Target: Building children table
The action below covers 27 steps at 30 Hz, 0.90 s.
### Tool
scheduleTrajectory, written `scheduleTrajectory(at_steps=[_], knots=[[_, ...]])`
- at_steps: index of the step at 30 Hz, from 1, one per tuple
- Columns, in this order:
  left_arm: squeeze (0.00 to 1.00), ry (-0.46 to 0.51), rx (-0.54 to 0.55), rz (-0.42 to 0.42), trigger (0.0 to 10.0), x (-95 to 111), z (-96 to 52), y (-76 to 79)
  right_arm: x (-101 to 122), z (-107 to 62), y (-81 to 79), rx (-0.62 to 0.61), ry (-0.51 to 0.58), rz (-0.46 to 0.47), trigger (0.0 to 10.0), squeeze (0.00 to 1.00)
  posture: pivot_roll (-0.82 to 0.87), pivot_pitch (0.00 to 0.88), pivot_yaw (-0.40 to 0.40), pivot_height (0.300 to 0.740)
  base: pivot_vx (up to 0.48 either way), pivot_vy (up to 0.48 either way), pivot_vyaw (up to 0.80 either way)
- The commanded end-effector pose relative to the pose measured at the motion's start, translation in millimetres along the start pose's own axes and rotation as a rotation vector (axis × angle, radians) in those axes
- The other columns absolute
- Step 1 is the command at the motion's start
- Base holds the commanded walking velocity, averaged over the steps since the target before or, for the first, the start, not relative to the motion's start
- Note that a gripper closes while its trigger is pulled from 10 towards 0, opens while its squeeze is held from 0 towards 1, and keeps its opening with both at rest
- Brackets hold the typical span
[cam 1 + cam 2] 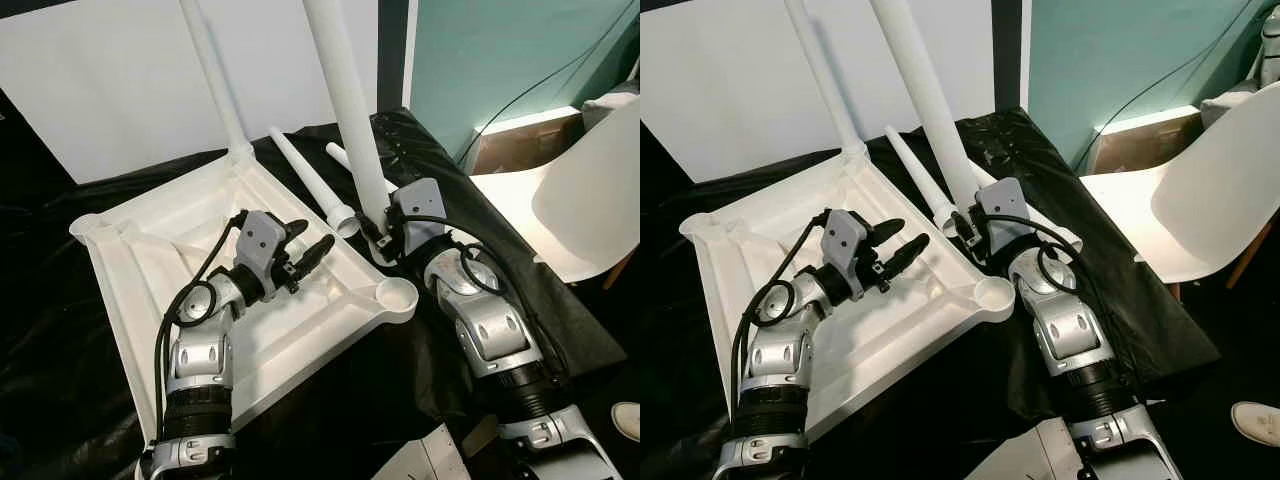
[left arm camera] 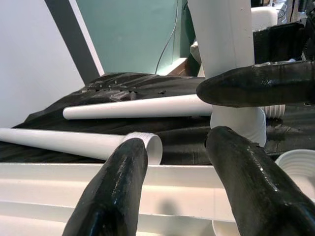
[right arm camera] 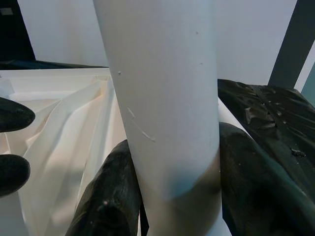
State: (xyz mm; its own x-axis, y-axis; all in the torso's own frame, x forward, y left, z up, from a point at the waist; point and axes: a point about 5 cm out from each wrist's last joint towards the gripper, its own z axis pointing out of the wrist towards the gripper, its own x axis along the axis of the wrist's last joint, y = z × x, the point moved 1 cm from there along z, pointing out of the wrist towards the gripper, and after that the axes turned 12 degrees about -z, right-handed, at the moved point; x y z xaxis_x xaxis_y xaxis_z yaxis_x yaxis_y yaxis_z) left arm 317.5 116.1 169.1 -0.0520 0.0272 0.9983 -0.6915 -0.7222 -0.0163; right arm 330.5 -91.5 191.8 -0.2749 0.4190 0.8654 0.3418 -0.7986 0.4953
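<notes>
So the white table top (image 1: 150, 260) is lying upside down on the black sheet (image 1: 60, 400), with one leg (image 1: 212, 70) already standing in the far corner socket. The right gripper (image 1: 378, 232) has its two fingers closed around the fat end of a second leg (image 1: 345, 100), holding it nearly upright just past the table's edge, close to the empty corner socket (image 1: 397, 296) but not over it yet. Looks to me like the step in hand is getting this leg into that socket, so the next move would be shifting the bottom end over the cup, lining it up straight and then pushing or twisting it home. The left gripper (image 1: 308, 250) hangs over the underside of the table with its fingers apart, holding nothing, pointed toward the held leg, maybe there to steady the top. Two more legs, a near spare leg (image 1: 310, 180) and a far spare leg (image 2: 133, 106), lie loose on the sheet behind the table. The head cameras give the whole layout plus a white chair (image 1: 1200, 200) off to the right. The left wrist camera shows the threaded end of the held leg low near the table rim, which the head views mostly hide behind the gripper. The right wrist camera shows both dark fingers (image 3: 113, 196) hugging the leg from either side.
</notes>
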Motion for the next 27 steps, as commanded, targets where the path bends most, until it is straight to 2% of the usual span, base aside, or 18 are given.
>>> scheduleTrajectory(at_steps=[1, 2, 4, 6, 8, 12, 16, 18, 23, 27], knots=[[0.0, 0.012, 0.279, -0.03, 10.0, -3, -6.6, -18.5, 7, 0.2, -1.6, 0.0, 0.022, -0.005, 10.0, 0.0, -0.09, 0.0, 0.113, 0.74, 0.0, 0.0, 0.0], [0.0, -0.047, 0.221, -0.053, 10.0, -10, -8.1, -15.2, 7, 0.1, -1.5, -0.001, 0.022, -0.005, 10.0, 0.0, -0.09, 0.0, 0.113, 0.74, 0.0, 0.0, 0.0], [0.0, -0.047, 0.221, -0.053, 10.0, -10, -8.1, -15.2, 7, 0.1, -1.5, -0.001, 0.022, -0.005, 10.0, 0.0, -0.09, 0.0, 0.113, 0.74, 0.0, 0.0, 0.0], [0.0, -0.167, 0.102, -0.033, 10.0, -24, -15.0, -7.3, 7, 0.0, -1.0, -0.001, 0.021, -0.007, 10.0, 0.0, -0.09, 0.0, 0.113, 0.74, 0.0, 0.0, 0.0], [0.0, -0.215, 0.043, -0.028, 10.0, -29, -20.2, -3.8, 7, 0.1, -0.4, -0.003, 0.021, -0.008, 10.0, 0.0, -0.09, 0.0, 0.116, 0.74, 0.0, 0.0, 0.0], [0.0, -0.215, 0.014, -0.036, 10.0, -28, -23.2, -2.7, 7, 0.0, 0.2, -0.006, 0.021, -0.008, 10.0, 0.0, -0.09, 0.0, 0.117, 0.74, 0.0, 0.0, 0.0], [0.0, -0.211, -0.009, -0.05, 10.0, -26, -25.8, -2.1, 3, -9.5, -4.9, 0.042, 0.015, -0.005, 10.0, 0.0, -0.09, 0.0, 0.12, 0.74, 0.0, 0.0, 0.0], [0.0, -0.231, -0.038, -0.062, 10.0, -27, -27.7, 0.7, 6, -17.9, -7.8, 0.081, 0.048, -0.028, 10.0, 0.0, -0.1, 0.0, 0.121, 0.74, 0.0, 0.0, 0.0], [0.0, -0.264, -0.099, -0.091, 10.0, -30, -31.1, 7.4, 18, -23.6, -5.4, 0.122, 0.098, -0.008, 10.0, 0.0, -0.11, 0.0, 0.125, 0.74, 0.0, 0.0, 0.0], [0.0, -0.267, -0.115, -0.093, 10.0, -30, -31.0, 9.2, 17, -28.0, -6.8, 0.149, 0.101, -0.007, 10.0, 0.0, -0.11, 0.0, 0.125, 0.74, 0.0, 0.0, 0.0]])
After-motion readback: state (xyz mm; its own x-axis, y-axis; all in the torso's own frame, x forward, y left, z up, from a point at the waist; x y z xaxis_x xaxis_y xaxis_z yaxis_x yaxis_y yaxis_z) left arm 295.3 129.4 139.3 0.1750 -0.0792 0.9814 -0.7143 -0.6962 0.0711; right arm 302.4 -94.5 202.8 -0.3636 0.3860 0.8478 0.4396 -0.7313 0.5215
